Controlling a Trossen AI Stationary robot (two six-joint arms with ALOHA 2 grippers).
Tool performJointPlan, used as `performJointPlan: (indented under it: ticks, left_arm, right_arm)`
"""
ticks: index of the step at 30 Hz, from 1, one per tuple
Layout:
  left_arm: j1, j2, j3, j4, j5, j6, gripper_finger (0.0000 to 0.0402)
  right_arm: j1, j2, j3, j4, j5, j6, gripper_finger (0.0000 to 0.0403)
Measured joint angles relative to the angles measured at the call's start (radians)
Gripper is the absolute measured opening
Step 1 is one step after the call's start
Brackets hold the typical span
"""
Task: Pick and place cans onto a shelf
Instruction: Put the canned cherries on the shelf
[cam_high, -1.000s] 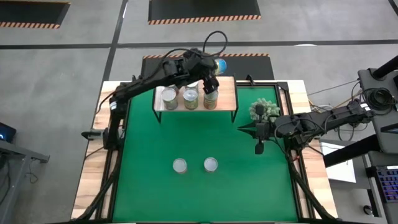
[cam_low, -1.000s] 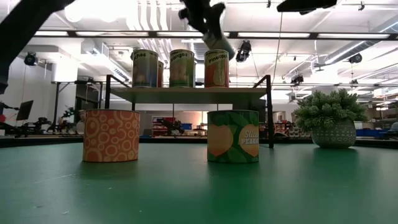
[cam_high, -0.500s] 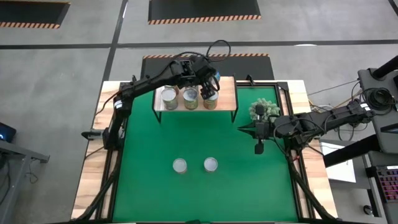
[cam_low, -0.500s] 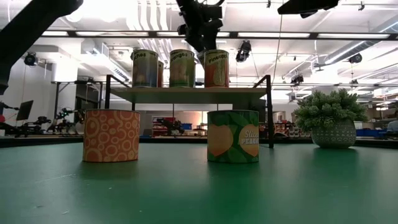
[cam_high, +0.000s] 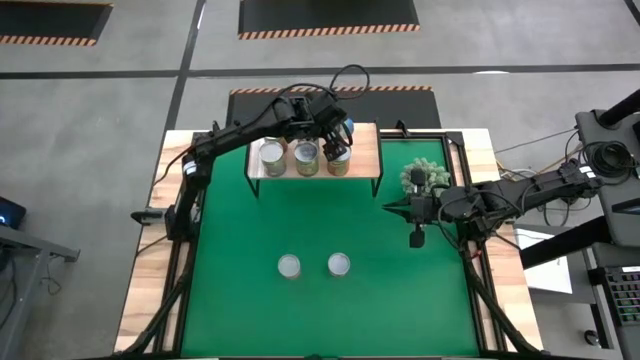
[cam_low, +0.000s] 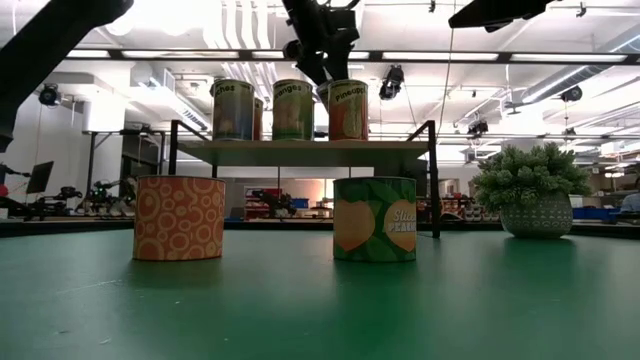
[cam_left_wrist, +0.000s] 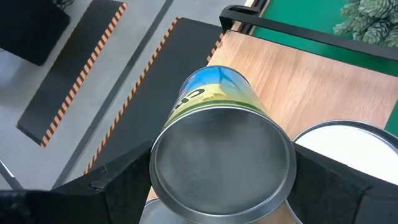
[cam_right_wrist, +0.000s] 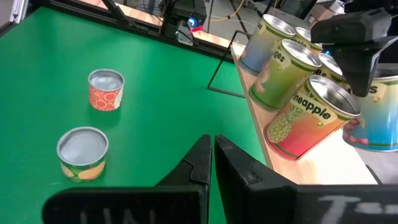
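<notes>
High view, set against a second ago: the left gripper (cam_high: 335, 135) has swung down from above the pineapple can (cam_high: 339, 161) to the back row of the shelf (cam_high: 366, 150), and since half a second ago it has held still, jaws wide around a blue-and-yellow can (cam_left_wrist: 221, 155) that stands upright on the wood, so this placement looks all but done. On the shelf stand three front cans plus back-row ones partly hidden. Two cans, an orange one (cam_high: 289, 266) and a peach one (cam_high: 339, 264), wait on the bench's green mat (cam_high: 240, 290), while the right gripper (cam_high: 416, 238) rests closed and empty beside the potted plant (cam_high: 425, 177).
</notes>
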Motion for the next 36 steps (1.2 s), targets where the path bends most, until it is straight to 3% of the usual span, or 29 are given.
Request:
performJointPlan:
  ticks: [36]
  left_arm:
    - [-0.002,0.035,0.013,0.011,0.015,-0.018,0.032]
  right_arm:
    - [0.0,-0.001,0.0,-0.006,0.0,0.0,0.0009]
